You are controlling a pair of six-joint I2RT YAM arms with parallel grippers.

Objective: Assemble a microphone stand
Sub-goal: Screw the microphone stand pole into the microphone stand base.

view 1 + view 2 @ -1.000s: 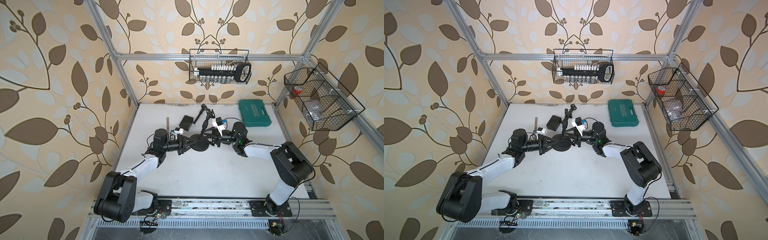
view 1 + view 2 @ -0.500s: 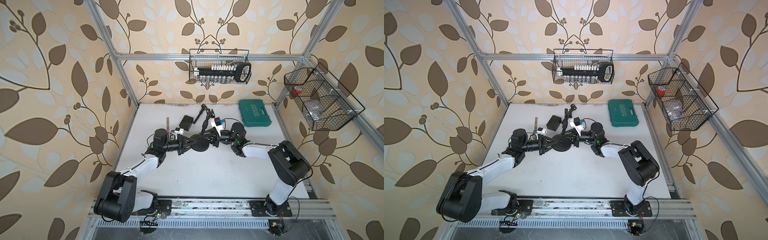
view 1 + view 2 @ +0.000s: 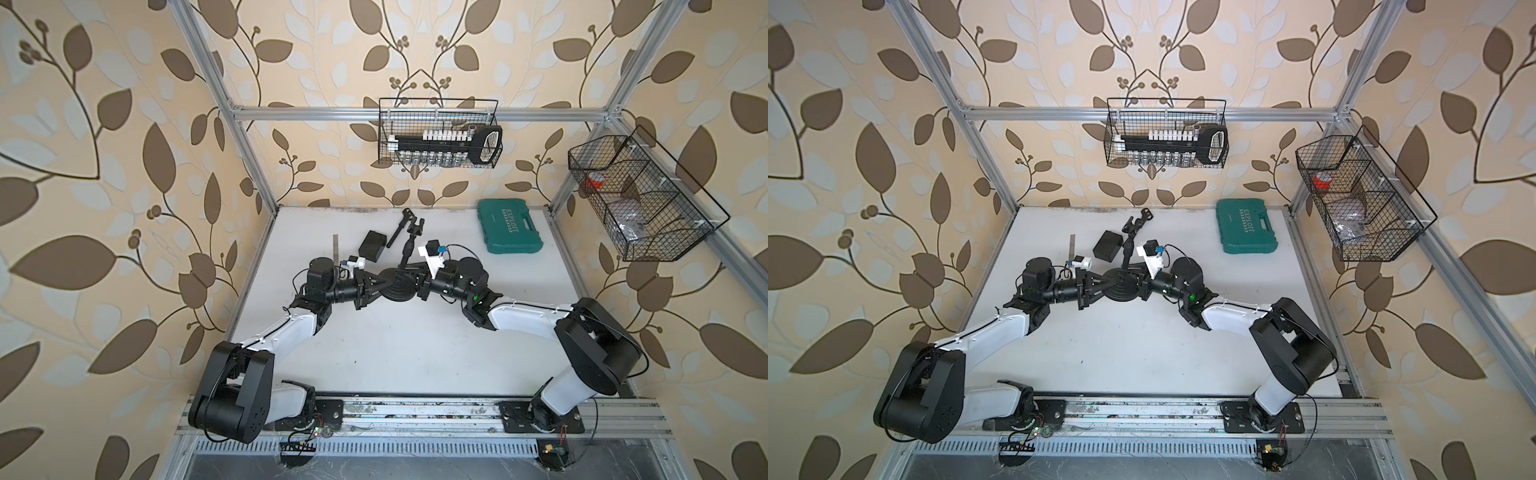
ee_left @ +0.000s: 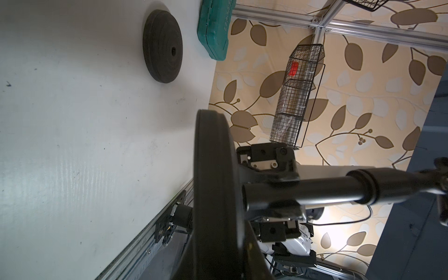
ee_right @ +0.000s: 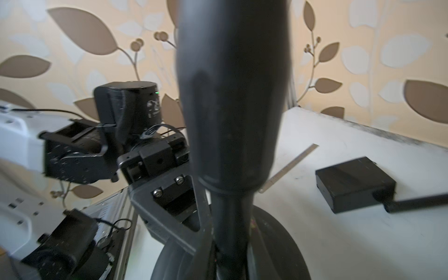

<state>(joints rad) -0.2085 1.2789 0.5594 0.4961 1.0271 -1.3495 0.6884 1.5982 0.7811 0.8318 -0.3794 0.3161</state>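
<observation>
So, mid-bench (image 3: 415, 353), the round stand base (image 3: 397, 289) is pinched at its rim by the left gripper (image 3: 380, 286). The right gripper (image 3: 419, 281) is clamped on the pole (image 3: 406, 251) just above the base. My worry: if the pole's crooked, twisting could cross-thread it, or the base slips out of that thin rim grip.

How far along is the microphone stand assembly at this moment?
Done: the pole looks seated in the round base. In hand: the left gripper is shut on the base's rim, the right gripper shut on the pole's foot, probably tightening it. Left: the loose rod beside the black box lies unattached on the table.
</observation>
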